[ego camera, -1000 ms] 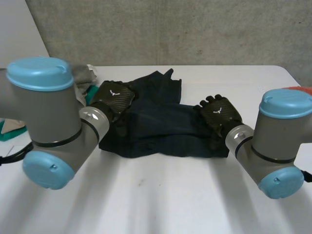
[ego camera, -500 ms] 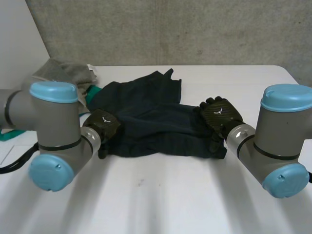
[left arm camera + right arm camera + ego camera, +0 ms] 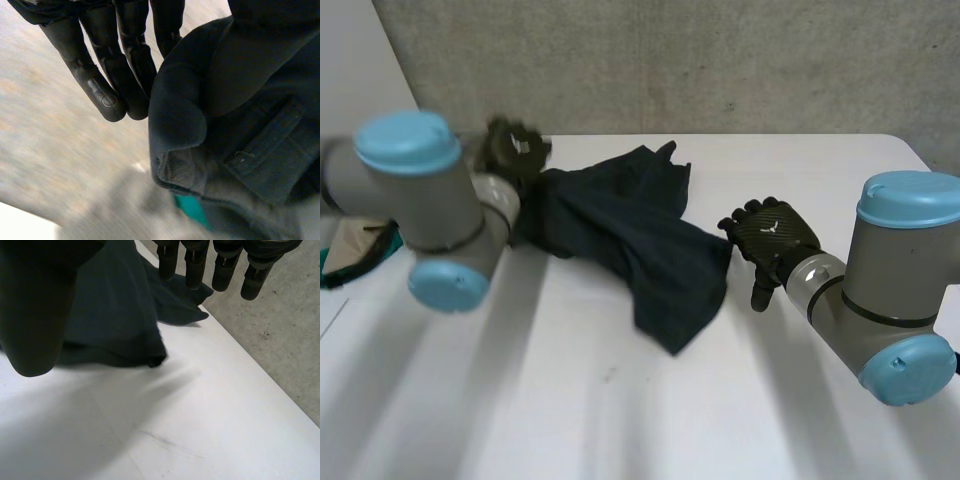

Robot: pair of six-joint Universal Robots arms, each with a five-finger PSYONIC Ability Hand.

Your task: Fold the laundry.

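Two hands showed in the head view; the left hand (image 3: 515,150) was raised over the far left part of the white table (image 3: 740,410), pinching one end of the dark garment (image 3: 630,235); the garment hung from it and trailed down onto the table; the right hand (image 3: 770,238) sat just beside the garment's other side, its fingers relaxed.

From the left wrist we saw straight fingers (image 3: 107,95) with the garment (image 3: 240,125) bunched tight against them; a grey cloth (image 3: 135,212) and a teal item (image 3: 192,212) lay beyond.

From the right wrist we saw the fingers (image 3: 222,270) and thumb spread, holding nothing; the garment (image 3: 115,315) lay near them on the table (image 3: 175,430).
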